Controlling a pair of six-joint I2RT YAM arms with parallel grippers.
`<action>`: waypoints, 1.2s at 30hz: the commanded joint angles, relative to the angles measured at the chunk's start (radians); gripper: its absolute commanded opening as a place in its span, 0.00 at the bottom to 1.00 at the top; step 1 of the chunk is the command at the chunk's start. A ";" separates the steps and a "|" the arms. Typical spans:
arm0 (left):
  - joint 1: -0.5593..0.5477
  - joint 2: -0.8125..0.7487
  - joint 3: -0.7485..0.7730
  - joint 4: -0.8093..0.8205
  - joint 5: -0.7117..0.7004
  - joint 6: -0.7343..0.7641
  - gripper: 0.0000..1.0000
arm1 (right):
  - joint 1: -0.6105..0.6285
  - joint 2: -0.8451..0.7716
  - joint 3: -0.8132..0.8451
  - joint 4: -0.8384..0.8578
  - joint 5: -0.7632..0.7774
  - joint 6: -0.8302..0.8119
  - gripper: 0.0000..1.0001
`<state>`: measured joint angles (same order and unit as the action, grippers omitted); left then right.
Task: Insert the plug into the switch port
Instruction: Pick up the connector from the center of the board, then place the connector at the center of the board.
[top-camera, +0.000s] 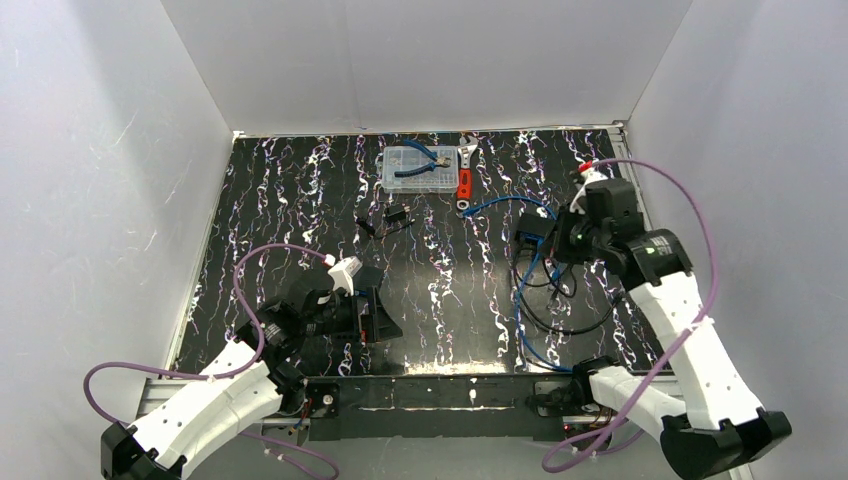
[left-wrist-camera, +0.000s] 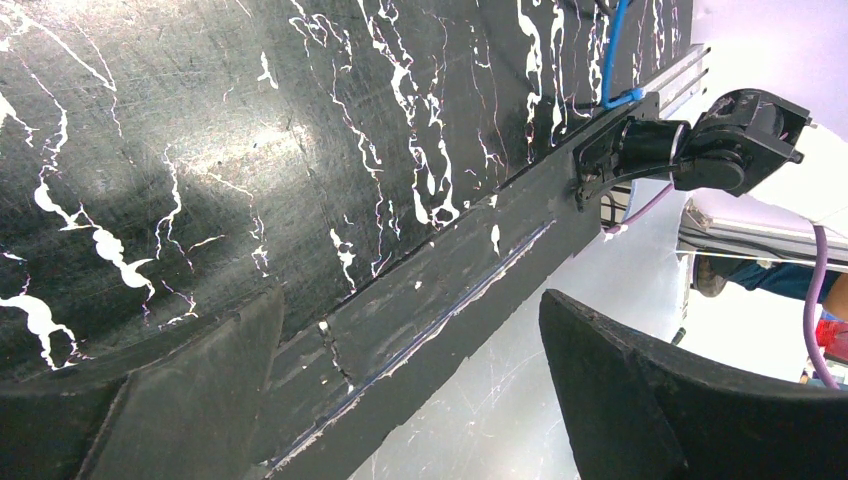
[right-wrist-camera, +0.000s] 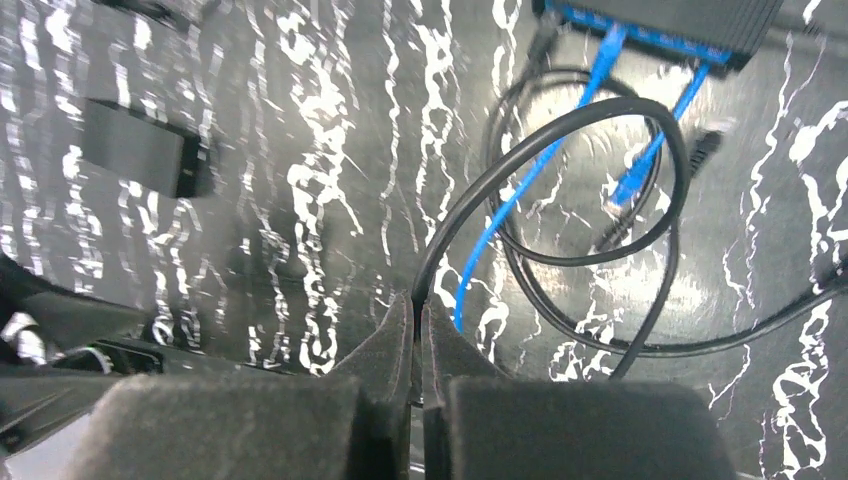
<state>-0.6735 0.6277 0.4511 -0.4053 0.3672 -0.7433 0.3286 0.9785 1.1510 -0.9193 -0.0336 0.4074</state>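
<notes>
Left arm (top-camera: 215, 400): white shells, black joints; base at the near edge of the table (top-camera: 300, 200).
Right arm (top-camera: 690, 340): the same, with a small green light; base at the table's near edge.
Cables (top-camera: 290, 246): purple, one loop per arm.
Left gripper (left-wrist-camera: 410, 380): black; wedge-shaped matte fingers (left-wrist-camera: 190, 400).
Right gripper (right-wrist-camera: 415, 310): black; grainy dark-grey pads (right-wrist-camera: 250, 420).

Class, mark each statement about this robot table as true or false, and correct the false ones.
1. The right gripper is shut on a black cable. True.
2. The left gripper holds a blue cable. False: it is open and holds nothing.
3. Blue-handled pliers lie on the clear parts box. True.
4. In the top view, the red-handled wrench lies left of the parts box. False: it lies to the right of it.
</notes>
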 joint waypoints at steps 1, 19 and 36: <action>-0.005 0.005 0.006 -0.018 0.017 0.013 0.99 | 0.001 -0.033 0.163 -0.048 -0.006 0.008 0.01; -0.005 0.020 0.032 -0.020 0.083 0.020 1.00 | 0.001 0.100 0.685 -0.093 -0.079 -0.025 0.01; -0.005 -0.022 0.111 -0.097 0.021 0.027 1.00 | 0.031 0.212 0.695 0.174 -0.357 0.096 0.01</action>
<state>-0.6743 0.6377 0.4974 -0.4458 0.4229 -0.7361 0.3353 1.1766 1.9457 -0.8808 -0.2976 0.4720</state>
